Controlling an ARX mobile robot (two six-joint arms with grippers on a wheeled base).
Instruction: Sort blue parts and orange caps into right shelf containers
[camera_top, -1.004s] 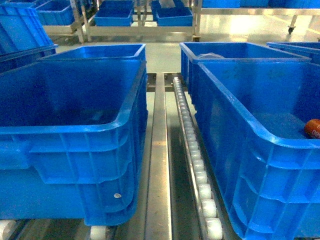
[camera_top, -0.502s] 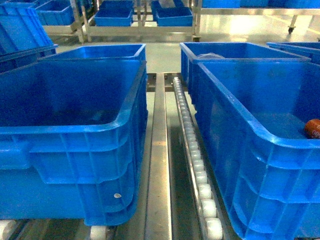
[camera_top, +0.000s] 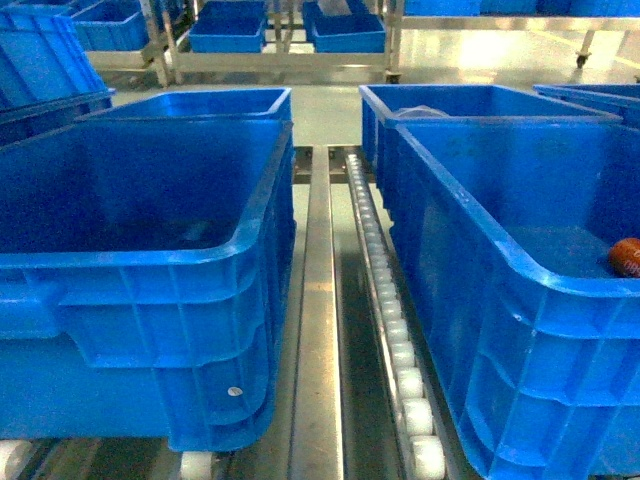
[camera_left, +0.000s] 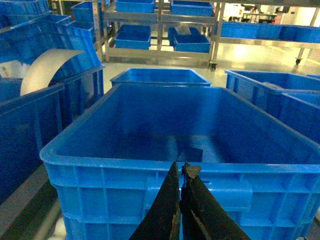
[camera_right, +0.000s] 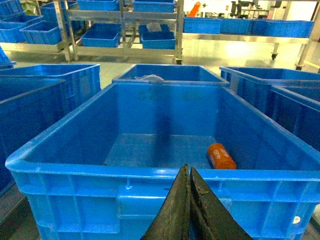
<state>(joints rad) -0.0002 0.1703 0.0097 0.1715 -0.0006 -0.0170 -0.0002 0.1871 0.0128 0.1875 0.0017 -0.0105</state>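
Orange-red and rounded, the bottle (camera_right: 220, 156) lay on its side on the floor of the near right crate (camera_right: 150, 172), close to that crate's right wall; white markings on it were too small for me to read. My right gripper (camera_right: 188, 200) hung before the crate's front rim, fingers pressed together, holding nothing. My left gripper (camera_left: 180, 205) was likewise closed and unladen before the left crate (camera_left: 125, 165). From the head camera, nothing had shifted since the earlier frames.
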